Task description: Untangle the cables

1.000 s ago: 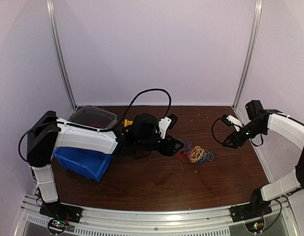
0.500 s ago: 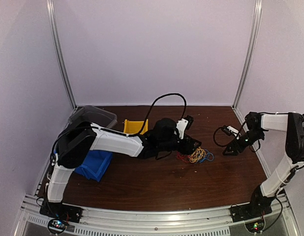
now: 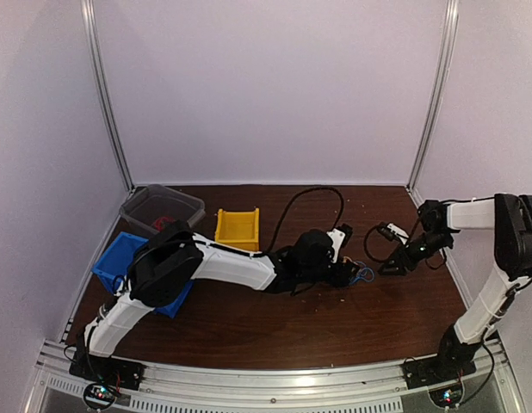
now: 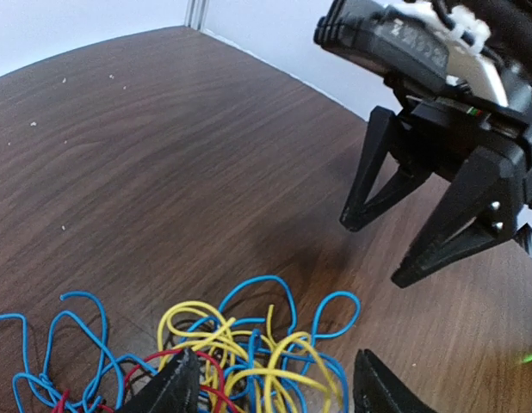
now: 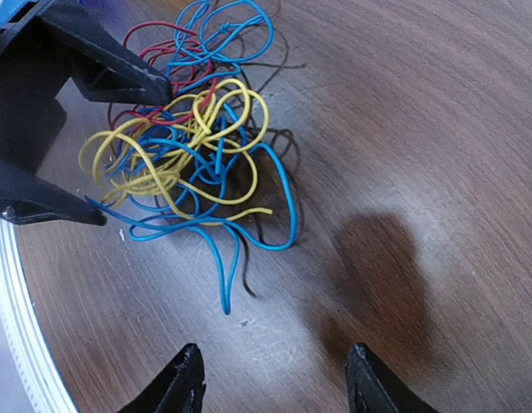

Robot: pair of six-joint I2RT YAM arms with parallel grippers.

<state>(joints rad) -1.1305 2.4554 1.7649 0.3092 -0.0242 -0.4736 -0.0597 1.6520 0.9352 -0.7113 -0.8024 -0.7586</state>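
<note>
While the cables lie tangled on the worktop, the left pincer straddles them, released; the right pincer, likewise spread, stands near.

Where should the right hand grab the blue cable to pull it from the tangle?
Grip the blue cable by its protruding loop: it lies alone on the table, outside the tangle, pointing toward the right hand. Come from that side, fingers straddling the strand.

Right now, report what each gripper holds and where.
Nothing is held. The left gripper is open astride the cables; the right gripper is open beside them.
</note>
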